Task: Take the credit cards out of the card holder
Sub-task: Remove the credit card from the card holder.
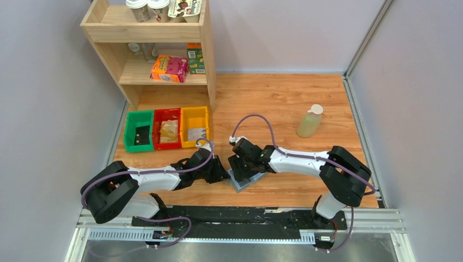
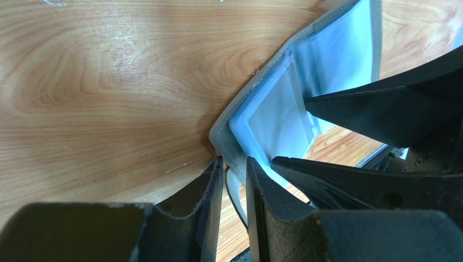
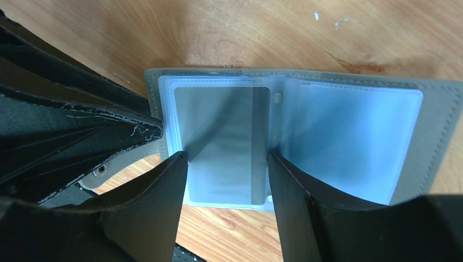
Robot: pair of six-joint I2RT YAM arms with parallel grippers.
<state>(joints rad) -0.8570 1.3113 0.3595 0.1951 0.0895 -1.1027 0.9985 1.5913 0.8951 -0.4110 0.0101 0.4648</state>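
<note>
Overhead, left arm [image 1: 158, 177] and right arm [image 1: 300, 161] stretch inward, low, meeting at the open holder [image 1: 241, 184]. Left wrist: the left gripper [image 2: 235, 159] clamps the holder's edge between its tips, anchoring it. Right wrist: the right gripper [image 3: 224, 156] stands released, straddling a sleeved card [image 3: 221, 125]; next, likely pinch and pull it.

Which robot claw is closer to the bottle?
Right. The right gripper is over the card holder, bottle side; the left gripper grips its far edge.
</note>
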